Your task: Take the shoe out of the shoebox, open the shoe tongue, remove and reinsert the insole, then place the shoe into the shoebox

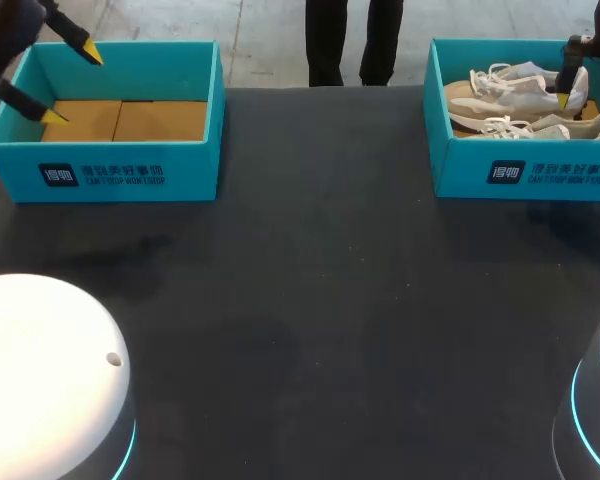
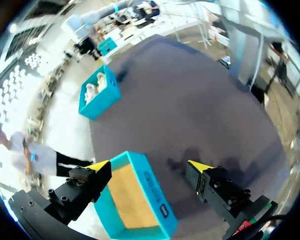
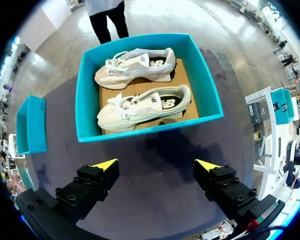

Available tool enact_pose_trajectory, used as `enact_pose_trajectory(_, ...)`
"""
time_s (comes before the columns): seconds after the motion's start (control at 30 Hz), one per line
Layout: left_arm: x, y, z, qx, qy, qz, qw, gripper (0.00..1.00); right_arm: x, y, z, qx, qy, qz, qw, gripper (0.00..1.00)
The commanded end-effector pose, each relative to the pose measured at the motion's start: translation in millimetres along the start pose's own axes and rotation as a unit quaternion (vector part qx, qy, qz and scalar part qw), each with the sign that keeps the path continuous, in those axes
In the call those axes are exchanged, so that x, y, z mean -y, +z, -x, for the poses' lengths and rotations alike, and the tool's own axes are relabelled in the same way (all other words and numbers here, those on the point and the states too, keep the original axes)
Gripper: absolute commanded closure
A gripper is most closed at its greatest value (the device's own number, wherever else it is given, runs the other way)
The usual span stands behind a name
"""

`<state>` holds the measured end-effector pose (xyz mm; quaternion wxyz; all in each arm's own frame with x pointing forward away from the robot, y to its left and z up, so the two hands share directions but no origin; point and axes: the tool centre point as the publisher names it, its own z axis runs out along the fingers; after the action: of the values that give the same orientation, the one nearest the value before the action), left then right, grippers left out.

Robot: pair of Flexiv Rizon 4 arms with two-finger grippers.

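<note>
Two pale sneakers lie side by side in the teal shoebox (image 1: 520,175) at the table's back right, on a cardboard floor. In the right wrist view the nearer shoe (image 3: 145,107) and the farther shoe (image 3: 140,62) both show whole inside the box (image 3: 150,131). My right gripper (image 3: 156,164) hangs open above the table, just short of the box's near wall and holding nothing. In the head view the right gripper (image 1: 572,85) sits over the shoes. My left gripper (image 1: 70,82) is open over the second teal box (image 1: 130,175) at the back left.
The left box (image 2: 155,192) holds only a cardboard floor and lies below my left gripper (image 2: 149,165). The dark tabletop (image 1: 320,260) stretches between the two boxes. White rounded robot bases (image 1: 45,370) stand at the front corners.
</note>
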<state>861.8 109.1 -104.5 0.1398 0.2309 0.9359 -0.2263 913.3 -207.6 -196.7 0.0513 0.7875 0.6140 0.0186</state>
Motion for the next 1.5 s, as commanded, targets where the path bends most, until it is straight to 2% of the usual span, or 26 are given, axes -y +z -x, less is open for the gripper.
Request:
enact_pose_trajectory(0.03,5,0,1.4,-0.003,-0.019,0.014,1.000,0.00,1.0,0,0.1,-0.001,0.000,0.001,1.000,0.00)
enact_pose_trajectory(0.2,5,0,1.4,-0.003,-0.019,0.014,1.000,0.00,1.0,0,0.1,-0.001,0.000,0.001,1.000,0.00)
enact_pose_trajectory(0.3,11,-3,0.8,0.018,-0.080,0.051,0.995,0.00,1.0,0,0.1,-0.001,0.000,0.001,1.000,0.00)
enact_pose_trajectory(0.37,11,-7,4.3,0.010,-0.162,0.085,0.983,0.00,1.0,0,0.1,-0.001,0.000,0.001,1.000,0.00)
enact_pose_trajectory(0.5,0,-9,12.1,-0.018,-0.323,0.138,0.936,0.00,1.0,0,0.1,-0.001,0.000,0.001,1.000,0.00)
enact_pose_trajectory(0.67,-10,-9,6.2,-0.021,-0.439,0.188,0.878,0.00,1.0,0,0.1,-0.001,0.000,0.001,1.000,0.00)
enact_pose_trajectory(0.73,-14,-9,2.4,-0.027,-0.477,0.196,0.856,0.00,1.0,0,0.1,-0.001,0.000,0.001,1.000,0.00)
enact_pose_trajectory(1.0,-26,-6,-13.8,-0.015,-0.586,0.202,0.785,0.00,1.0,0,0.1,-0.001,0.000,0.001,1.000,0.00)
enact_pose_trajectory(1.2,-33,-12,-27.8,-0.002,-0.656,0.185,0.732,0.00,1.0,0,0.1,-0.001,0.000,0.001,1.000,0.00)
enact_pose_trajectory(1.37,-44,-17,-38.2,0.020,-0.706,0.181,0.685,0.00,1.0,0,0.1,-0.001,0.000,0.001,1.000,0.00)
enact_pose_trajectory(1.5,-54,-15,-45.3,0.016,-0.738,0.189,0.648,0.00,1.0,0,0.1,-0.001,0.000,0.001,1.000,0.00)
